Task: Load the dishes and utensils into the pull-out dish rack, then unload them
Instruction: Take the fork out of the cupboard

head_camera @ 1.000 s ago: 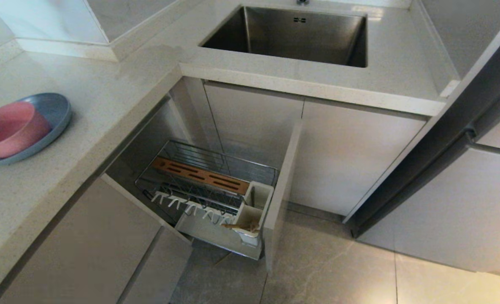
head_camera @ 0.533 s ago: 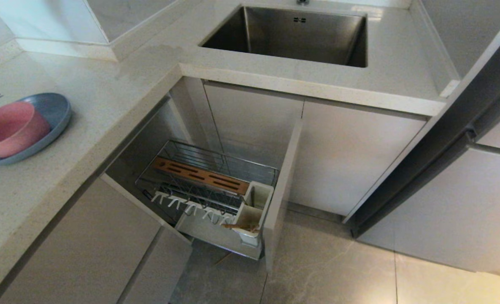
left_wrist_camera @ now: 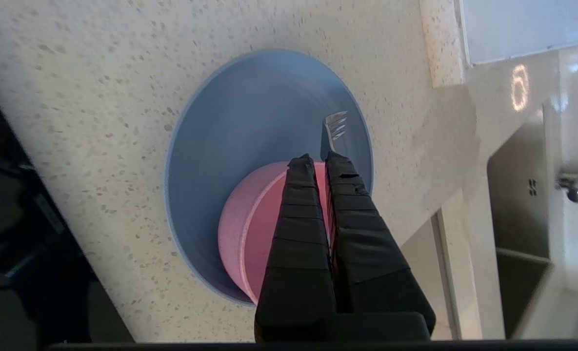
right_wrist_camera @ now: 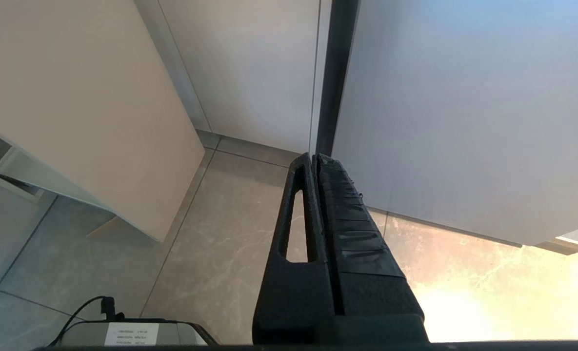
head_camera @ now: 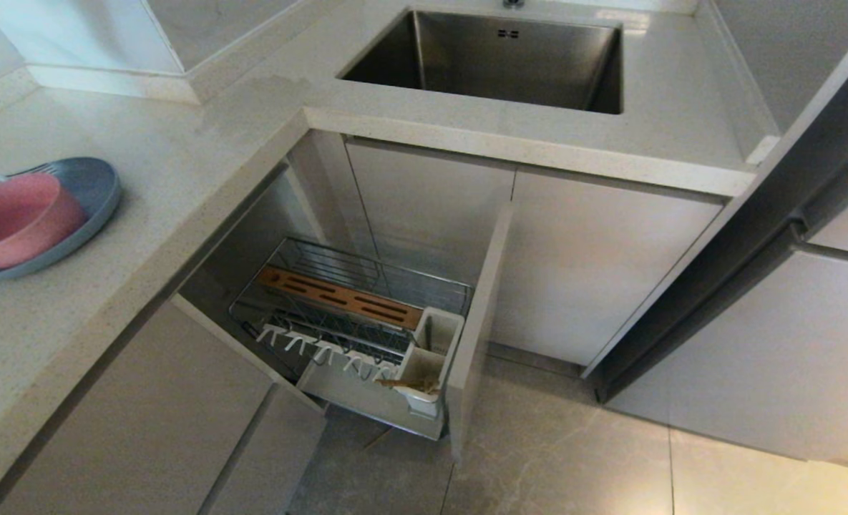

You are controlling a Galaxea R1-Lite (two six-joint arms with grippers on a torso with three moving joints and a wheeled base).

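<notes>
My left claw [left_wrist_camera: 318, 163] is clamped on the fork [left_wrist_camera: 336, 127], its tines now over the blue plate [left_wrist_camera: 249, 126] beside the pink bowl [left_wrist_camera: 257, 229] on the worktop [head_camera: 180, 164]. A second ago no fork showed there, so I judge unloading underway. Chopsticks [head_camera: 406, 384] remain in the rack [head_camera: 366, 336]. Right claw [right_wrist_camera: 315, 158] hangs closed over the floor.

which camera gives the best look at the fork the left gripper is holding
The left wrist view: the fork shows its tines over the plate, its handle running back between the shut fingers of the left gripper. The head view catches only a thin sliver at the picture's edge by the bowl. The right wrist view shows none of it.
</notes>
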